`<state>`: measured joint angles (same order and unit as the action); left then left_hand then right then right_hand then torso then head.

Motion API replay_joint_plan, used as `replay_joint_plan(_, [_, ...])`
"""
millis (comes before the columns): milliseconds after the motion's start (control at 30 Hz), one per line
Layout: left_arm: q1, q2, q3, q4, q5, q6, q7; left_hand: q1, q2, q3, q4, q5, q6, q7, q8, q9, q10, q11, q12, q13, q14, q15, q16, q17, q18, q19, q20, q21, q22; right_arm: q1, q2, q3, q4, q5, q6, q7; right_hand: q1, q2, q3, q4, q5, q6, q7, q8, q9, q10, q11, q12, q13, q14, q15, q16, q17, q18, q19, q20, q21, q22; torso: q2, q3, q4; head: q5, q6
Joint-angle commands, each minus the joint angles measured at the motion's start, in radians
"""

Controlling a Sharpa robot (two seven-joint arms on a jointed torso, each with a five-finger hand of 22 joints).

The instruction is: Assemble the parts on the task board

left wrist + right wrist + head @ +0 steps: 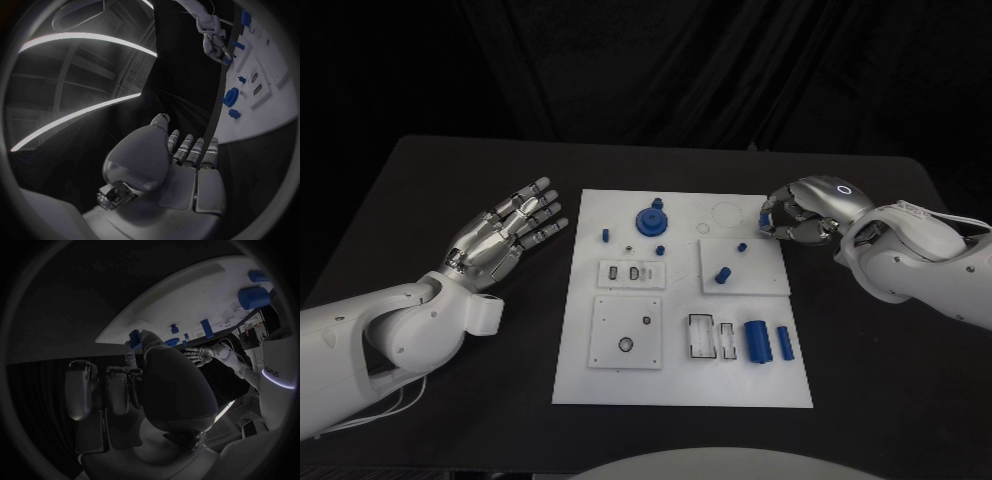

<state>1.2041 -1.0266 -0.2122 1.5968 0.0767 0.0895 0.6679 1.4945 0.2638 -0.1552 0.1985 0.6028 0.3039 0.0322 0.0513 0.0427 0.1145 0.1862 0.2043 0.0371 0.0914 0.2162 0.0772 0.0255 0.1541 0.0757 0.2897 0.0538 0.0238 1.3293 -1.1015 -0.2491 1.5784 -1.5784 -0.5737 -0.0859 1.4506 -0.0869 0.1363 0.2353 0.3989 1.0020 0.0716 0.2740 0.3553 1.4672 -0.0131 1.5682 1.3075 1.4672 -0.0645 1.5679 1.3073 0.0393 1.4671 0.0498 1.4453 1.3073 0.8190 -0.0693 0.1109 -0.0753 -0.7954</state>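
Board point(682, 385) lies in the middle of the table point(444, 170), and most of the assembly looks to be ahead of you. Nearest you on the right, a blue cylinder point(759, 342) and a slimmer blue bar point(785, 343) lie loose on the white, just right of an inset with two slots point(705, 337) that appear unfilled. To their left a square plate point(627, 331) shows open holes. Further out, a small slotted block point(630, 272) sits left of centre, and on the raised plate to its right a blue peg point(723, 276) stands, with a smaller blue piece point(738, 244) beyond it. At the far side a round blue knob point(649, 219) looks seated, with a small blue pin point(606, 236) to its left.

Your left hand point(506, 232) hangs off the board's left edge, fingers spread, holding nothing. Your right hand point(800, 215) hovers at the far right corner with fingers curled in; the right wrist view shows something blue point(135, 336) at the fingertips, but you cannot tell whether it is pinched. I judge the loose near-right pieces and the open slots as work left.
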Motion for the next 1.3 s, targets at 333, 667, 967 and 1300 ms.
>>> replay_joint_plan(333, [-0.002,0.003,0.001,0.006,-0.001,0.008,0.008,-0.008,0.0,0.004,-0.003,0.005,0.002,0.007,0.004,0.001,0.001,0.004,0.008,0.001,0.001,0.007,0.005,0.001,-0.014,0.006,0.004,0.001,0.001,0.044,0.012,0.003,0.178,-0.004,-0.166,0.046,0.006,0.005,0.002,0.006,0.028,0.012,-0.015,0.06,0.104,0.104,0.001,0.003,0.263,0.104,-0.003,0.003,0.263,-0.013,0.045,-0.006,0.022,0.228,0.0,-0.0001,0.0002,0.009,-0.003])
replay_joint_plan(667, [-0.002,0.005,0.001,0.009,-0.001,0.008,0.009,-0.008,0.0,0.005,-0.003,0.005,0.003,0.007,0.004,0.001,0.002,0.004,0.008,0.001,0.002,0.007,0.005,0.001,-0.014,0.007,0.004,0.001,0.001,0.01,0.137,0.003,0.208,-0.004,-0.142,0.036,0.014,0.002,0.011,0.002,0.05,0.007,-0.015,0.081,0.129,0.104,0.003,0.003,0.263,0.104,-0.002,0.003,0.263,-0.013,0.047,-0.005,0.024,0.229,0.001,-0.001,0.0004,0.017,-0.002])
replay_joint_plan(967, [-0.002,0.002,0.001,0.017,-0.001,0.004,0.009,-0.008,0.0,0.006,-0.004,0.005,0.003,0.007,0.004,0.001,0.001,0.004,0.008,0.001,0.002,0.007,0.006,0.001,-0.014,0.007,0.004,0.001,0.001,-0.032,0.227,0.003,0.19,-0.085,-0.048,-0.062,0.01,-0.007,0.012,0.0,0.068,-0.005,-0.01,0.084,0.14,0.104,0.006,0.003,0.263,0.104,0.0,0.003,0.263,-0.009,0.04,-0.003,0.012,0.224,0.0,-0.0012,0.0002,0.016,-0.003])
replay_joint_plan(1300, [-0.002,0.008,0.001,0.014,-0.001,0.006,0.009,-0.008,0.0,0.006,-0.004,0.005,0.003,0.007,0.004,0.001,0.001,0.004,0.008,0.001,0.002,0.007,0.006,0.001,-0.014,0.007,0.004,0.001,0.001,-0.043,0.268,0.003,0.173,-0.115,0.036,-0.134,-0.011,-0.011,0.008,0.007,0.062,-0.02,-0.004,0.08,0.144,0.104,0.012,0.003,0.263,0.104,0.005,0.003,0.263,-0.007,0.035,0.0,0.003,0.221,0.001,-0.0008,0.0013,0.008,-0.004])
